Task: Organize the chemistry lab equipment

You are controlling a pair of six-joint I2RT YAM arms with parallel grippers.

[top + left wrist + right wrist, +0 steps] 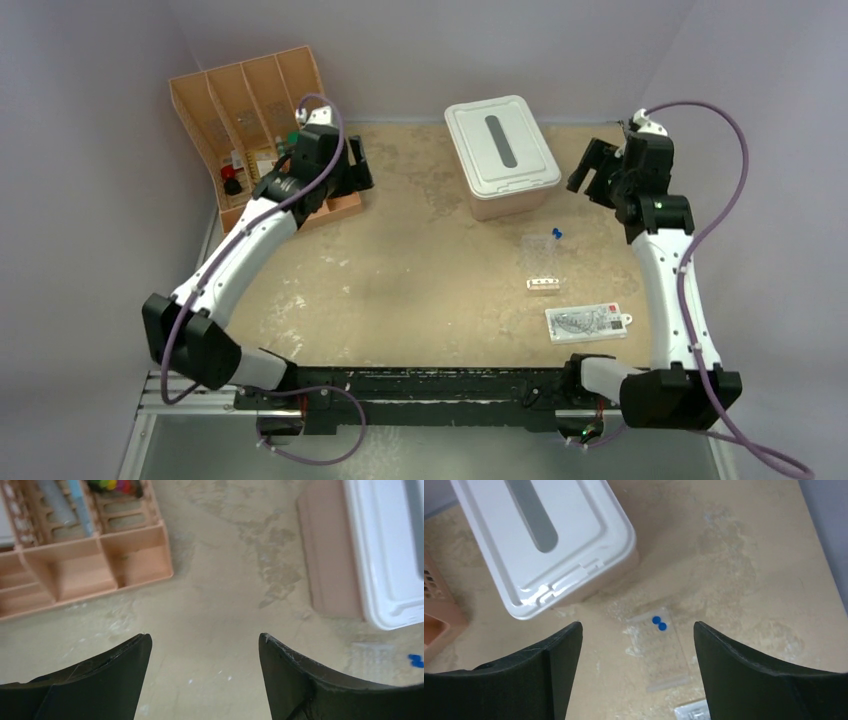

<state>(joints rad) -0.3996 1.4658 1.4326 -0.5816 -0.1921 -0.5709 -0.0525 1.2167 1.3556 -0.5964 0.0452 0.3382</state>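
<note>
A clear well rack with two blue caps lies flat on the table, right of centre. It also shows in the right wrist view, below and between my fingers. A small white strip and a clear packet lie nearer the front. My right gripper is open and empty, held high beside the tub; its wrist view shows the same. My left gripper is open and empty next to the orange tray's near corner; bare table fills its gap.
The orange divided tray stands at the back left with several small items in its compartments, among them a grey tube and a blue-tipped dropper. The pink tub with a white lid stands at the back centre.
</note>
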